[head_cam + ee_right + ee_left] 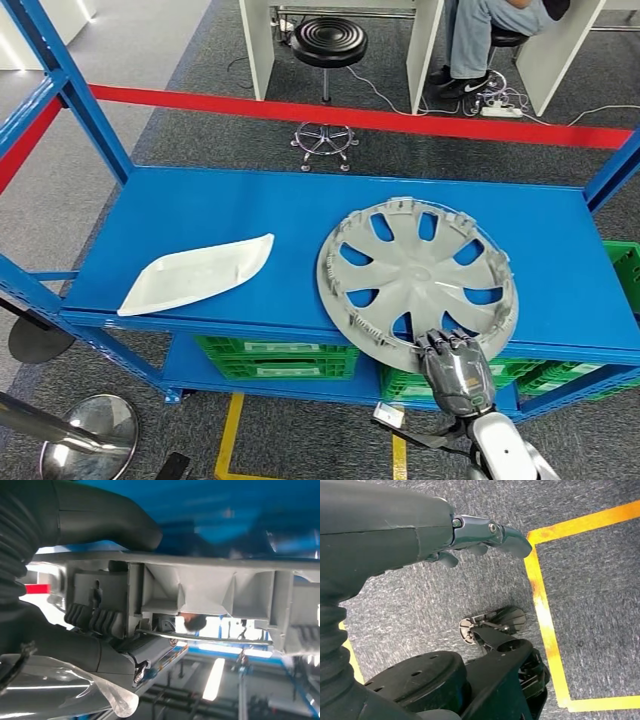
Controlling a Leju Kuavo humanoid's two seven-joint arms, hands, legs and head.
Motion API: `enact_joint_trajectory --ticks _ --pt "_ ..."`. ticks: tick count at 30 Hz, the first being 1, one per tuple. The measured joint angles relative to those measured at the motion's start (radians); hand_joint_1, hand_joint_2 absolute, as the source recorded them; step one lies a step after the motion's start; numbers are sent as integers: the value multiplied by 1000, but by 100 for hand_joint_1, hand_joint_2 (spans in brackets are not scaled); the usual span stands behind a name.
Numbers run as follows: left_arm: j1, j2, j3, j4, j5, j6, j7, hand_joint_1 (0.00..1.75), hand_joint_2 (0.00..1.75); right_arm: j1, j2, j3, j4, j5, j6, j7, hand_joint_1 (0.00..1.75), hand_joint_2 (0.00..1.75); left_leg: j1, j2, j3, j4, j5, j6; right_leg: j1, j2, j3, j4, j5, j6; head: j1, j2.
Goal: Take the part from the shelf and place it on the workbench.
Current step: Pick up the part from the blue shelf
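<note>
A grey wheel cover lies on the blue shelf, right of centre, its near edge overhanging the shelf's front. My right hand grips that near edge. In the right wrist view the thumb lies on one side of the cover's ribbed rim and the darker fingers on the other. A flat white plastic part rests on the left half of the shelf. My left hand hangs over the carpet, fingers stretched out, holding nothing.
Green crates fill the level under the shelf. Blue uprights frame the shelf ends. Behind it run a red line, a black stool and a seated person. A chrome stanchion base stands at lower left. Yellow floor tape marks the carpet.
</note>
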Motion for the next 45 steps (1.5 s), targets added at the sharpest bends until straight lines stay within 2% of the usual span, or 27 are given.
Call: enact_joint_trajectory --ticks 6,13,17,23,33,36,39,42,45 --pt "6 0 0 0 18 2 -11 0 175 73 13 -10 -190 53 -17 -43 175 175 -1 1 -1 0 0 0 0 2 -2 0 0 0 0 0" --pt "14 0 28 0 105 -41 -81 0 175 121 108 -63 -432 60 -23 -296 175 175 0 0 -1 0 0 0 1 0 -2 0 0 0 0 0" --pt "17 0 39 0 115 -53 -90 0 175 128 149 -82 -532 60 -26 -369 175 175 1 0 -1 0 0 0 1 1 -1 0 0 0 0 0" --pt "17 0 47 0 114 -53 -90 0 175 131 174 -98 -592 60 -26 -385 175 175 1 0 0 0 0 0 1 1 -1 0 0 0 0 0" --pt "17 0 51 0 119 -56 -107 0 175 135 184 -103 -615 60 -25 -387 175 175 0 0 0 0 0 0 0 1 -1 0 0 0 0 0" --pt "16 -1 54 0 130 -59 -129 0 175 136 184 -97 -618 60 -25 -351 175 175 0 0 0 0 0 0 0 0 -1 0 0 0 0 0" --pt "14 -1 55 0 139 -52 -144 0 175 135 182 -71 -618 54 -25 -267 175 175 -2 0 0 1 -1 1 -2 0 -1 -1 0 0 0 0" --pt "13 -1 55 0 152 -34 -151 0 175 136 173 -34 -618 -6 -25 -222 175 175 -5 0 0 2 -2 3 -4 0 -1 -1 0 1 0 0" --pt "13 -1 55 0 163 -14 -146 0 175 149 171 -20 -611 -131 -25 -302 175 175 -9 0 -1 3 -5 8 -9 0 -1 -2 -1 6 0 0"
